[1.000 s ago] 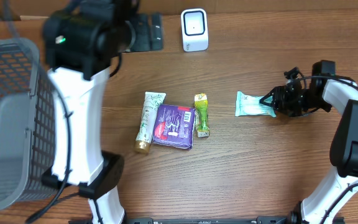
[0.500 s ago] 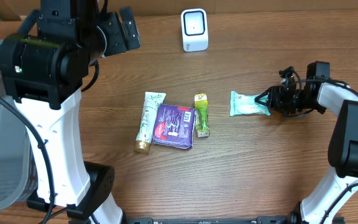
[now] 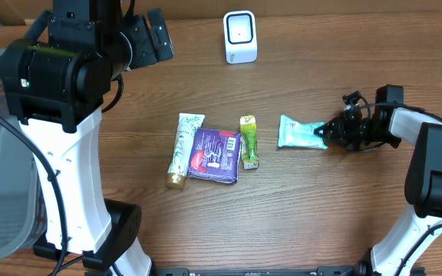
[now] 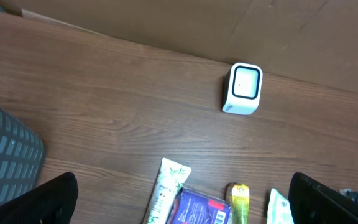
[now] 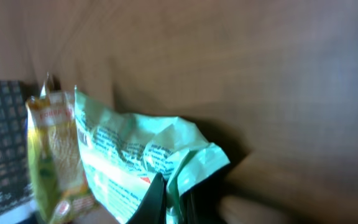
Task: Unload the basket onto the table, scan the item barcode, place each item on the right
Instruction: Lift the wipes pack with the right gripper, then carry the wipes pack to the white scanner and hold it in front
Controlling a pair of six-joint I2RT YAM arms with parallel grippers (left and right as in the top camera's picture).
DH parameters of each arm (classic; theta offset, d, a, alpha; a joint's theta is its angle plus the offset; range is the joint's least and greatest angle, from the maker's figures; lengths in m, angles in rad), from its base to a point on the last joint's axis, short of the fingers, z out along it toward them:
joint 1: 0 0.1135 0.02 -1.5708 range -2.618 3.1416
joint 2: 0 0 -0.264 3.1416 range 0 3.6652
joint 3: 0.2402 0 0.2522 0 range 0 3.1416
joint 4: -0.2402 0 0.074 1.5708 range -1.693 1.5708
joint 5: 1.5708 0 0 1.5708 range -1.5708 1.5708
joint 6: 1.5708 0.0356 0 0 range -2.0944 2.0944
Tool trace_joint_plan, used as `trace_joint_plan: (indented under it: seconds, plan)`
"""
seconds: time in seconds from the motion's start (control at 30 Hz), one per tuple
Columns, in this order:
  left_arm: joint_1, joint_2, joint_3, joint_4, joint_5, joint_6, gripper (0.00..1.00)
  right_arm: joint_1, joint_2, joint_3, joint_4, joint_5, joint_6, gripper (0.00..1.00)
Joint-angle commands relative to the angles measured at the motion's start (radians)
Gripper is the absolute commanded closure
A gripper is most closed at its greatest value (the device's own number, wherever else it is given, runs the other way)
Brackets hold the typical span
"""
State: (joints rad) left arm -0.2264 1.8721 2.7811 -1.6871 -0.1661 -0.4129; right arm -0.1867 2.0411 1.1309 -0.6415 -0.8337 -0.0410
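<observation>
Mint-green packet (image 3: 301, 132) has slid left along the table (image 3: 344, 207) since a second ago, closer to the middle cluster. Right gripper (image 3: 330, 130) came along with it and its jaws went from half apart to closed. Left arm still stands tall at the left.

Right gripper lies low on the table, pointing left, fingers pressed together on the packet's crinkled right end. Right wrist view: thin film edge pinched between the dark fingertips (image 5: 157, 198), rest of the packet lying flat and fanning out up-left. Printed text on the packet is visible but no barcode can be made out.

Left gripper (image 3: 153, 37) is raised near the table's back edge, fingers (image 4: 48, 199) spread wide at the bottom corners of its wrist view, holding nothing.

White scanner (image 3: 240, 36) stands upright at the back centre, well apart from the packet.

Middle cluster: cream tube (image 3: 183, 147) on the left, purple pack (image 3: 216, 155) touching it, yellow-green sachet (image 3: 249, 141) just beside the pack's right edge. Packet sits right of the sachet, near but apart from it. Grey mesh basket (image 4: 5, 155) is at the far left.
</observation>
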Motion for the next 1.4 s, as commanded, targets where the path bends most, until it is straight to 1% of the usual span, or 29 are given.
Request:
trace_joint_plan:
  seconds: [0.0, 0.1, 0.23, 0.3, 0.4, 0.5, 0.6, 0.63, 0.73, 0.77, 0.83, 1.0, 1.07, 1.1, 1.17, 1.27, 1.37]
  plan:
    - [0.005, 0.005, -0.005, -0.002, -0.017, -0.011, 0.01, -0.011, -0.03, 0.096, -0.121, 0.042, 0.0, 0.96]
    - [0.005, 0.005, -0.005, -0.002, -0.017, -0.011, 0.0, 0.009, -0.115, 0.195, -0.225, 0.094, -0.015, 0.96]
    - [0.005, 0.005, -0.005, -0.002, -0.017, -0.011, 0.0, 0.067, -0.227, 0.34, -0.293, 0.255, 0.035, 0.96]
    - [0.005, 0.005, -0.005, -0.002, -0.017, -0.011, 0.0, 0.113, -0.272, 0.404, -0.288, 0.398, 0.076, 0.96]
    - [0.005, 0.005, -0.005, -0.002, -0.017, -0.011, 0.01, 0.211, -0.308, 0.458, -0.232, 0.69, 0.102, 0.96]
    - [0.005, 0.005, -0.005, -0.002, -0.018, -0.011, 0.01, 0.335, -0.311, 0.469, -0.14, 0.999, 0.1, 0.96]
    - [0.005, 0.005, -0.005, -0.002, -0.017, -0.011, 0.0, 0.459, -0.298, 0.466, -0.007, 1.241, 0.033, 0.96]
    - [0.005, 0.005, -0.005, -0.002, -0.017, -0.011, 0.0, 0.491, -0.293, 0.466, 0.047, 1.293, -0.003, 0.96]
    - [0.005, 0.005, -0.005, -0.002, -0.017, -0.011, 0.0, 0.572, -0.257, 0.466, 0.267, 1.435, -0.177, 0.96]
    - [0.005, 0.005, -0.005, -0.002, -0.017, -0.011, 0.0, 0.598, -0.233, 0.466, 0.382, 1.476, -0.291, 0.96]
    - [0.005, 0.005, -0.005, -0.002, -0.017, -0.011, 0.01, 0.62, -0.2, 0.466, 0.516, 1.495, -0.428, 0.96]
    - [0.005, 0.005, -0.005, -0.002, -0.017, -0.011, 0.01, 0.631, -0.107, 0.466, 0.833, 1.494, -0.7, 0.96]
    - [0.005, 0.005, -0.005, -0.002, -0.017, -0.011, 0.0, 0.631, -0.065, 0.466, 0.925, 1.468, -0.791, 0.96]
    - [0.005, 0.005, -0.005, -0.002, -0.017, -0.011, 0.0, 0.631, -0.028, 0.466, 0.97, 1.421, -0.873, 0.96]
    - [0.005, 0.005, -0.005, -0.002, -0.017, -0.011, 0.0, 0.631, 0.017, 0.466, 0.993, 1.359, -0.941, 0.96]
    - [0.005, 0.005, -0.005, -0.002, -0.017, -0.011, 0.0, 0.631, 0.077, 0.466, 1.048, 1.318, -0.992, 0.96]
    - [0.005, 0.005, -0.005, -0.002, -0.017, -0.011, 0.01, 0.631, 0.138, 0.466, 1.148, 1.293, -1.052, 0.96]
